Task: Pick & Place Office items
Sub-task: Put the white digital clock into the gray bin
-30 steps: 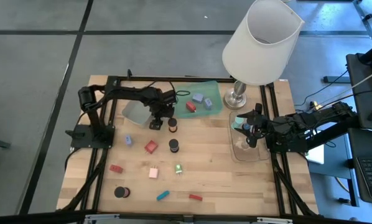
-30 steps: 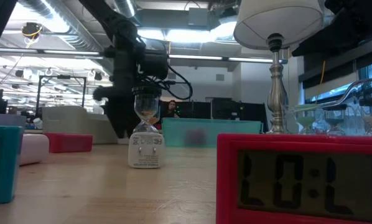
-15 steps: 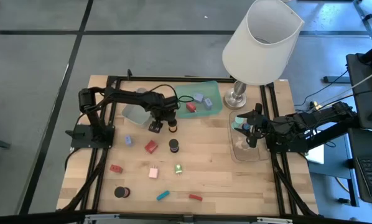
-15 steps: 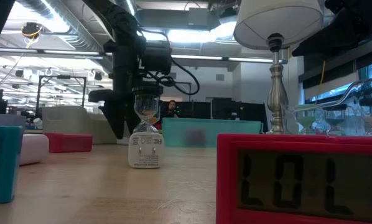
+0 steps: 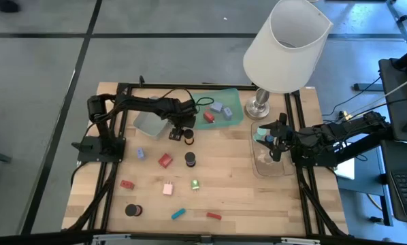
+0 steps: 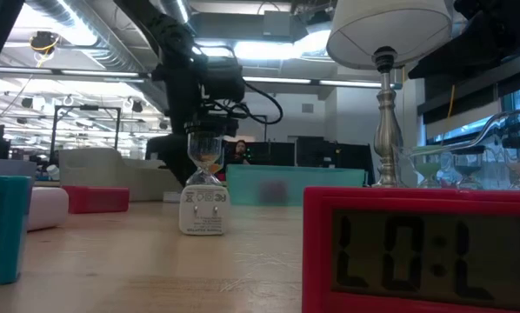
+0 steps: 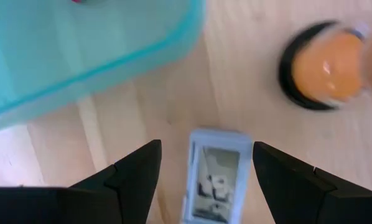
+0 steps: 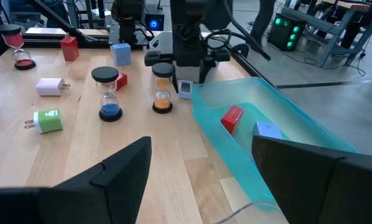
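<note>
Overhead, a wooden desk (image 5: 231, 197) is seen with two dark arms. The left end effector (image 5: 177, 133) is positioned just beside the green tray (image 5: 232, 99), directly over a small pale-blue clock (image 7: 212, 176); in the left wrist view the clock is framed between the parted fingers (image 7: 133, 174), and whether it is gripped cannot be told. An hourglass with orange sand (image 8: 163, 87) is seen just beside it, and one with blue sand (image 8: 109, 93) stands nearby. A red block (image 8: 232, 117) and a lavender block (image 8: 267, 130) are held inside the green tray. Scattered across the desk are a white plug adapter (image 5: 168, 188), a green plug adapter (image 5: 196, 184), a teal bar (image 5: 178, 214) and a red bar (image 5: 214, 216). The right end effector (image 5: 275, 139) is held over the clear tray (image 5: 261, 167) near the lamp (image 5: 285, 44), its fingers parted and nothing gripped.
</note>
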`<state>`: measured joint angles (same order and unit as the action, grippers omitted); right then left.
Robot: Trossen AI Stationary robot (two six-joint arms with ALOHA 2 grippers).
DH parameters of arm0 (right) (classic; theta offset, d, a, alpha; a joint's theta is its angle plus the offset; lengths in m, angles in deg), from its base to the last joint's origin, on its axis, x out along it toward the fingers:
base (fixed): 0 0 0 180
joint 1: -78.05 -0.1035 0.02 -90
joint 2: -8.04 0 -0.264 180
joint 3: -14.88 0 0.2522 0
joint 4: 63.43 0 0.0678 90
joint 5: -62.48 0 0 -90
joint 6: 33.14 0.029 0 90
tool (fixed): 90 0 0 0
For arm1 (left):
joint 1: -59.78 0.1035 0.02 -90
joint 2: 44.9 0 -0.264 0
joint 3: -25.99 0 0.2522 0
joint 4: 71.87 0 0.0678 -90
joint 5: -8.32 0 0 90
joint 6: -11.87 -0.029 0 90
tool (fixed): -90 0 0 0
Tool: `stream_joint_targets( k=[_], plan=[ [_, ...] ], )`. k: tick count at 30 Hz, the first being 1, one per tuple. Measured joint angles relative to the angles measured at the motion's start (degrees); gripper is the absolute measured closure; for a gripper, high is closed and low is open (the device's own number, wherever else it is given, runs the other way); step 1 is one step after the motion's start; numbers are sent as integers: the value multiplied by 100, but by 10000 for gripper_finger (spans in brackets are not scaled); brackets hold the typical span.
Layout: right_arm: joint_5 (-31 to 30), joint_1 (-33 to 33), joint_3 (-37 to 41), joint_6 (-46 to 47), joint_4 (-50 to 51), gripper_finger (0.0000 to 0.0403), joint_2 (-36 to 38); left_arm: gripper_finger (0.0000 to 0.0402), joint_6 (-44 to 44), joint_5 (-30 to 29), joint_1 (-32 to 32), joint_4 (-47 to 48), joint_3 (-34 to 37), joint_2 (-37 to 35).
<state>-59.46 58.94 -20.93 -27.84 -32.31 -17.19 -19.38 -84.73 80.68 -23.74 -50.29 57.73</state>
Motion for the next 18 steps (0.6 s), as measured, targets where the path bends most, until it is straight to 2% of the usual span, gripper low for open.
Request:
stream_joint_targets(
  k=[6,18],
  plan=[
    [0,-1,0,2,0,120,-2,151,200,427,205,153,-2,94],
    [2,0,0,4,0,120,-2,151,399,719,449,82,-17,347]
  ],
)
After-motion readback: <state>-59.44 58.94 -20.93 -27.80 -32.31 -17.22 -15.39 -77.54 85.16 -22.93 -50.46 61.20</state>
